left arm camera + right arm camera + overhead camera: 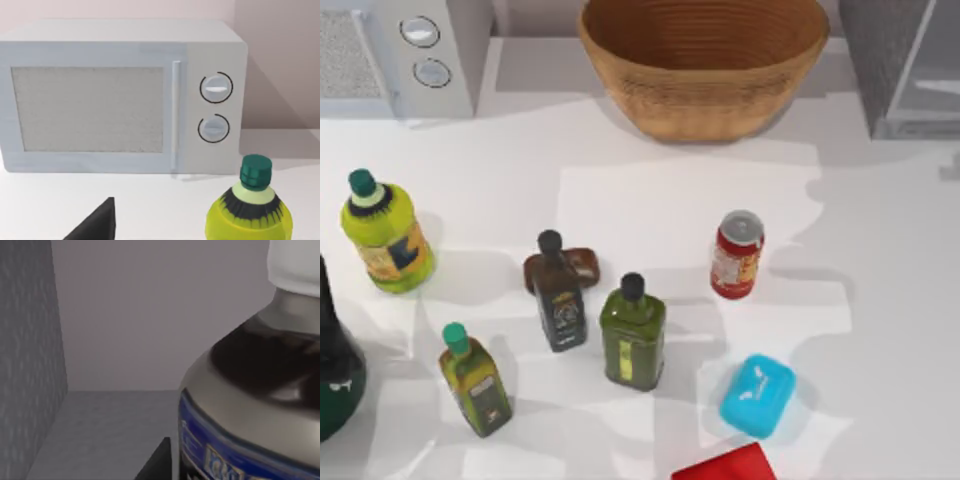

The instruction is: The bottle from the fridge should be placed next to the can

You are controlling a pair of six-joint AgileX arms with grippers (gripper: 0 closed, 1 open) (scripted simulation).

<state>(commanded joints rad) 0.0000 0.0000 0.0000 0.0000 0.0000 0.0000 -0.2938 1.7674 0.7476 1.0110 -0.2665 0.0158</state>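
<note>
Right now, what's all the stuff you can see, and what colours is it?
bottle: 1, white cap, grey and dark band, blue label, inside the fridge at top right
can: 1, red, middle right
bottles: 2, one green, one dark brown, black caps, middle
yellow-green bottles: 2, green caps, left
basket: 1, tan, top middle
microwave: 1, white, top left
blue block: 1, bottom right
left gripper: dark, facing the microwave
right gripper: dark, inside the fridge

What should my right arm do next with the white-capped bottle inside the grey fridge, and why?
Probably carry the white-capped, grey-necked bottle out of the fridge toward the can. The right wrist view shows it standing close beside one dark fingertip on the grey fridge floor, already held in the gripper.
</note>
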